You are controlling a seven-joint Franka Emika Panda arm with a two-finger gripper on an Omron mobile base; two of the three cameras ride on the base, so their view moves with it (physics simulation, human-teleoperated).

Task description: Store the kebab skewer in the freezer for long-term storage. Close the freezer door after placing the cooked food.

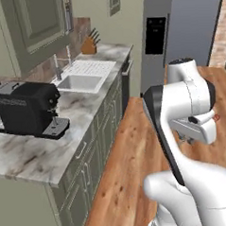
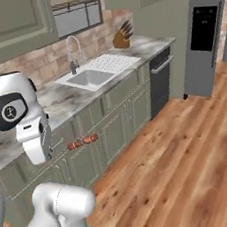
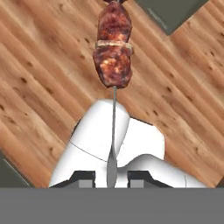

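Gripper (image 3: 112, 178): pinching the thin stick of the kebab skewer (image 3: 113, 48), meat pointing away over the wood floor (image 3: 39, 70).
Freezer door (image 2: 203, 39): apparently sitting open, well ahead.

The arm (image 1: 189, 96) is glossy white, built of rounded, bulbous segments. A broad black band (image 1: 161, 131) runs along one link just behind its elbow. Near the arm's top sits a round dark joint cap (image 2: 7, 111) bearing a small pale mark.

kebab skewer (image 3: 113, 52) pinched in gripper (image 3: 112, 175) above wood floor (image 3: 39, 78)
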